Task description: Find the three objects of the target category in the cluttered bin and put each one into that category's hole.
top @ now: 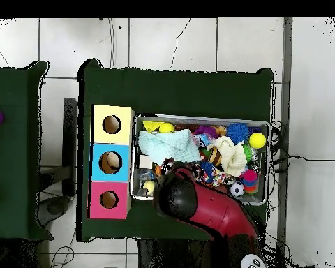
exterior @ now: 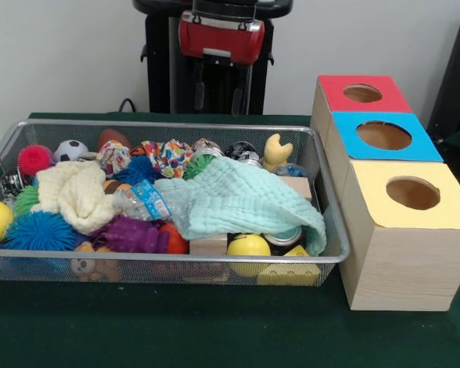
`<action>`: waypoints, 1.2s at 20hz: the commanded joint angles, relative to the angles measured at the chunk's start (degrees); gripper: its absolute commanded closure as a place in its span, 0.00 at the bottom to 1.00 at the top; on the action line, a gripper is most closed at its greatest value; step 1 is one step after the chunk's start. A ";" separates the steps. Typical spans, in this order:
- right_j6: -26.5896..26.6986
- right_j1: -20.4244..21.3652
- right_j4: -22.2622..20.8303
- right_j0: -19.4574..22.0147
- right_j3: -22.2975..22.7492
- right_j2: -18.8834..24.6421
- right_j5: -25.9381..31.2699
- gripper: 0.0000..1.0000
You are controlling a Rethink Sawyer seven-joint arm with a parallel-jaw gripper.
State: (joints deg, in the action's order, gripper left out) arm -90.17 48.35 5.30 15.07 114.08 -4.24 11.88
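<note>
The wire mesh bin (exterior: 333, 253) is full of clutter. Two knotted rope balls in mixed colours lie near its far side, one (exterior: 113, 157) left of centre and one (exterior: 172, 158) beside it; a third possible one (exterior: 206, 145) is half hidden. My gripper (exterior: 219, 96) hangs from the red arm head (exterior: 220, 37) above the bin, inside its far rim, its fingers apart and empty. In the overhead view the red arm head (top: 176, 197) covers the gripper and part of the bin (top: 200, 117).
Three wooden boxes with round holes stand beside the bin: red top (exterior: 391, 96), blue top (exterior: 422, 146), yellow top (exterior: 452, 207). A mint cloth (exterior: 238, 199), cream cloth (exterior: 77, 195), plastic bottle (exterior: 149, 201), spiky balls (exterior: 40, 230) and yellow balls (exterior: 248, 247) fill the bin.
</note>
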 commanded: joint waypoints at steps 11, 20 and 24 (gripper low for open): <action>-7.53 -7.84 -4.76 5.22 2.34 6.26 -9.36 0.00; -5.00 -9.87 -10.42 12.02 1.63 9.39 -11.11 0.00; -5.98 -9.85 -11.30 12.82 1.76 10.07 -10.93 0.00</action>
State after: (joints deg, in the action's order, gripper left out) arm -90.17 40.38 -2.68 26.28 115.24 -0.28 2.01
